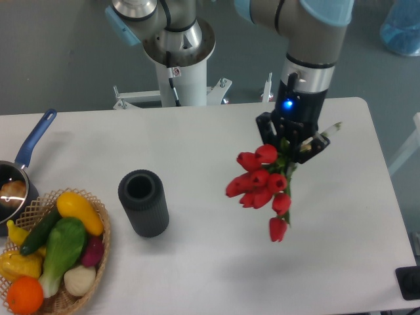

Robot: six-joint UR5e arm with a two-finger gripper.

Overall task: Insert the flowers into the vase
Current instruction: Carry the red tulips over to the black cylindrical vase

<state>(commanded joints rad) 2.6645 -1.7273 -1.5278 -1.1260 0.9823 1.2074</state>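
Even, diffuse overhead lighting, moderately bright; the white table reads pale grey without glare. Shadows are soft and faint: a dim patch lies on the table right of the vase, another below the flowers. A small blue indicator light glows on the arm above the gripper. Focus is slightly soft throughout, with mild grain; straight table edges show no obvious distortion.

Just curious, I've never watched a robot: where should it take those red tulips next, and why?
Probably further left: the tool holds the bunch of red tulips in the air, well right of the dark ribbed cylindrical vase, whose round mouth is open and unobstructed.
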